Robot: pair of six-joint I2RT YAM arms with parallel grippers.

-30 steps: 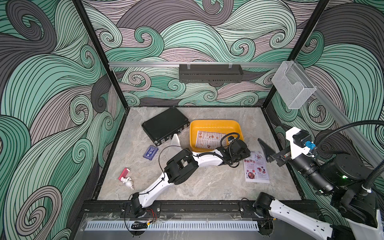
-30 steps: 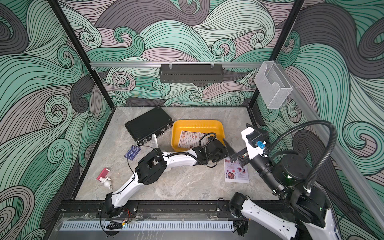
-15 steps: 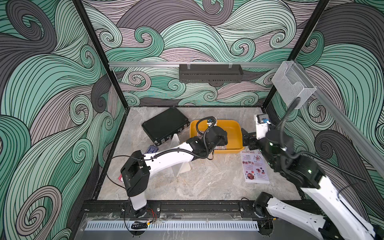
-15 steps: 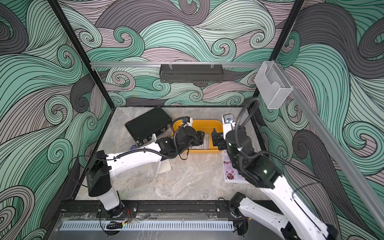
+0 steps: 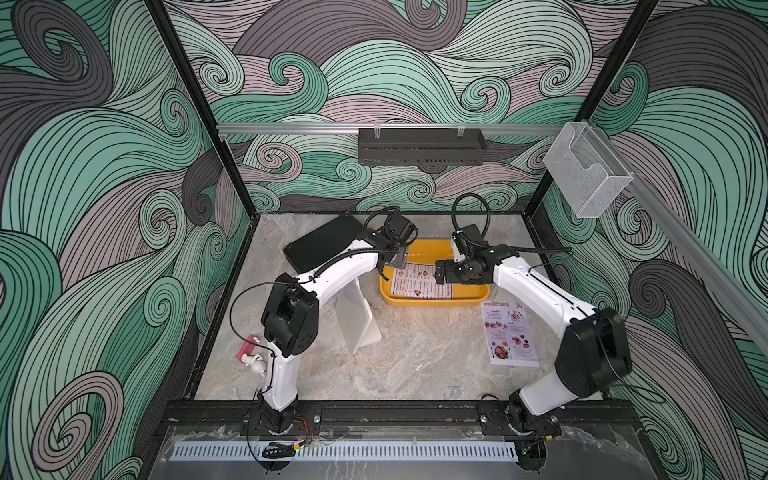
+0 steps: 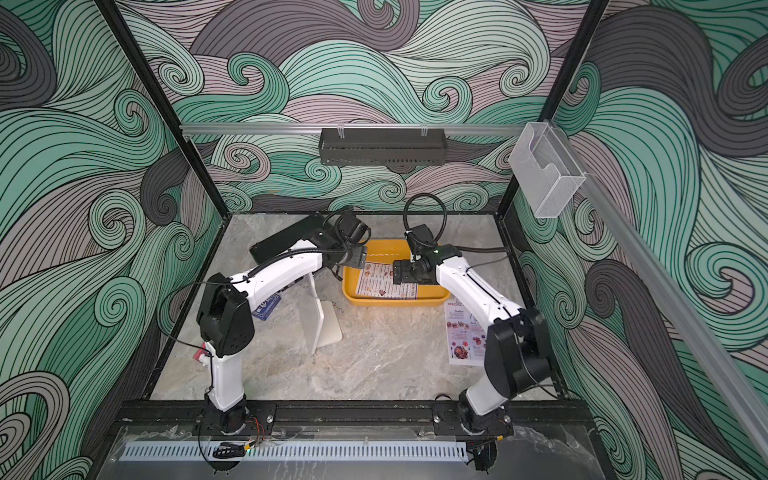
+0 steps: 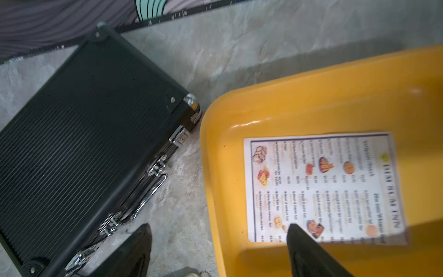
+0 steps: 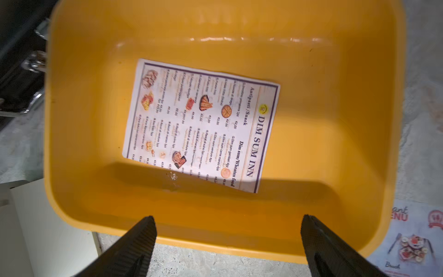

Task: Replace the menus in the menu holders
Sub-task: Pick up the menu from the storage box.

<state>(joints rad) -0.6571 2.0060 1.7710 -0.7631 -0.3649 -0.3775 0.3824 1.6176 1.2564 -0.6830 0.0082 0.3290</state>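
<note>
The "DIM SUM INN" menu [image 5: 417,282] [image 6: 380,282] [image 7: 323,187] [image 8: 201,124] lies flat in a yellow tray [image 5: 432,301] [image 8: 72,120]. The pinkish menu [image 5: 509,338] [image 6: 465,336] [image 8: 414,239] lies on the table to the tray's right front. The clear menu holder [image 5: 357,320] [image 6: 318,320] stands on its white foot left of the tray, under the left forearm. My left gripper [image 7: 217,227] is open and straddles the tray's left rim, one finger over the sheet's corner. My right gripper [image 8: 228,217] is open above the tray's front rim, holding nothing.
A black ribbed case [image 5: 322,247] [image 7: 84,144] lies at the back left, close to the tray. A small blue card [image 6: 266,309] and a red-and-white object [image 5: 249,353] sit near the left wall. A black rack [image 5: 422,145] and a clear box [image 5: 586,170] hang on the walls.
The left arm has lifted and swung from the tray's front right to its left rim, jaws widening. The right arm has come in from the far right to above the tray.
</note>
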